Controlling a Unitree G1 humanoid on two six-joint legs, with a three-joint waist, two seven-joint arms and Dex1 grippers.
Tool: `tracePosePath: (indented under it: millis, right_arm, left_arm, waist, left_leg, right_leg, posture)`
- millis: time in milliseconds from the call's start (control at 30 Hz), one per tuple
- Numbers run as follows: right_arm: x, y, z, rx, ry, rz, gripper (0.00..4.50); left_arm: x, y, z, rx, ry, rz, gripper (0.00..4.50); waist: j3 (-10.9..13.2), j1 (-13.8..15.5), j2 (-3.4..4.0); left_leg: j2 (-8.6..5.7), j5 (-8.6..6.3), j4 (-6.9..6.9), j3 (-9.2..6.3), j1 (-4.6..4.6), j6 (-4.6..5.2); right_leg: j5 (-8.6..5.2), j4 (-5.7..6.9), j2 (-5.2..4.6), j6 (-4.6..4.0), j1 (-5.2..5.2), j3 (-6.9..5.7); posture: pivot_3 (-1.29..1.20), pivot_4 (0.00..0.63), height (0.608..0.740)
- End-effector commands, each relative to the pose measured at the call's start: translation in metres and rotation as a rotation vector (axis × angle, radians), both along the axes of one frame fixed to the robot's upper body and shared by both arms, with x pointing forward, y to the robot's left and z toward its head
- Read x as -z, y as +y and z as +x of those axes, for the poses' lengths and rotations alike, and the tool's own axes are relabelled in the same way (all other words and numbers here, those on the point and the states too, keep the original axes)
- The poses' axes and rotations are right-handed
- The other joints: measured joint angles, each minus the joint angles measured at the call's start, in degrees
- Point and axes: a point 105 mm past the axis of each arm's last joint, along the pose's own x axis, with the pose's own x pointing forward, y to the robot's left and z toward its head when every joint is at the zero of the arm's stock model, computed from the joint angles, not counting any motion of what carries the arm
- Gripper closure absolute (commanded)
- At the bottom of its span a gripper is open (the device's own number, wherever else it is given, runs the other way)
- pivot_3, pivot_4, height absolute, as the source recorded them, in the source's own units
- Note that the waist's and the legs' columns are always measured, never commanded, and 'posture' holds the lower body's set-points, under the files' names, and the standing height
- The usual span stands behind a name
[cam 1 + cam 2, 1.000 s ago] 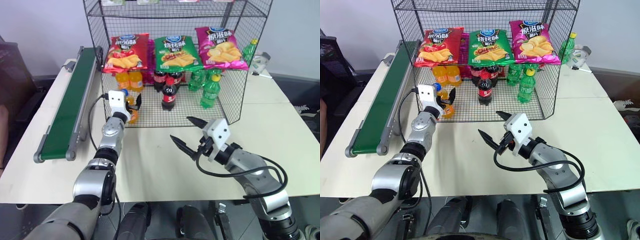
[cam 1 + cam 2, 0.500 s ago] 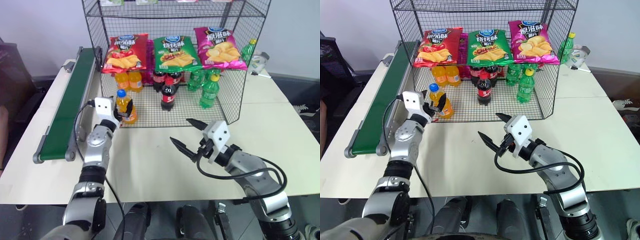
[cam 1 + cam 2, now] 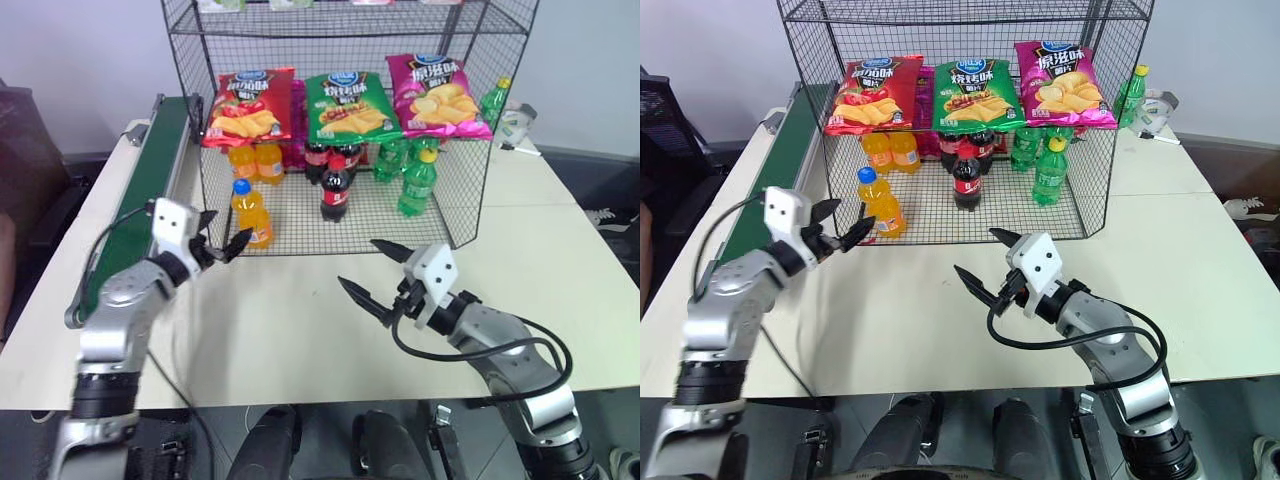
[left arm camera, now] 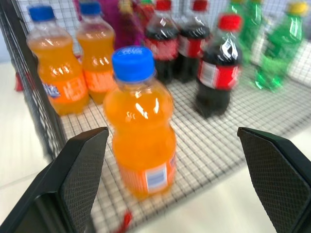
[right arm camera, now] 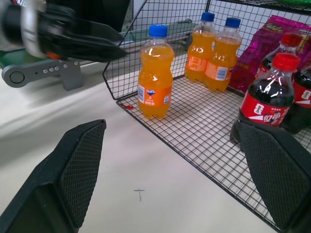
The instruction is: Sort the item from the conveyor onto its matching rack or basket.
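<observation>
the orange soda bottle (image 3: 250, 213) stands upright on the rack's (image 3: 460, 190) front-left floor, just ahead of the empty, wide-apart left pincer (image 3: 222, 245); the right pincer (image 3: 372, 268), also apart, sits farther off.

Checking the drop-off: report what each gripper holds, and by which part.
Nothing is held. The left gripper is open, clear of the orange soda bottle standing on the rack floor. The right gripper is open and empty.
</observation>
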Motion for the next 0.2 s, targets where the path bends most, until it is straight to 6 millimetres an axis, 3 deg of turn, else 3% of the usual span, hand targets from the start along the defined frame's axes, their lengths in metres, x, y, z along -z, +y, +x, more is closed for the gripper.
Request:
tracePosePath:
  millis: [33, 200]
  right_arm:
    - [-0.013, 0.006, -0.005, -0.025, -0.051, 0.014, 0.0]
    - [-0.012, 0.006, -0.002, -0.031, -0.044, 0.014, 0.0]
  left_arm:
    - [-0.015, 0.013, -0.017, 0.026, -0.005, 0.031, 0.05]
    - [-0.013, 0.026, -0.028, 0.003, 0.006, 0.064, 0.05]
  waist:
    - [0.01, 0.03, 0.01]
    - [0.01, 0.37, 0.03]
  left_leg:
    - [0.0, 0.0, 0.0, 0.0, 0.0, 0.0]
    - [0.0, -0.01, -0.01, 0.0, 0.01, 0.0]
  right_leg:
    - [0.0, -0.01, -0.01, 0.0, -0.02, 0.0]
    - [-0.1, -0.06, -0.03, -0.18, -0.1, 0.07]
  posture:
    - [0.0, 0.15, 0.74]
    - [0.0, 0.15, 0.74]
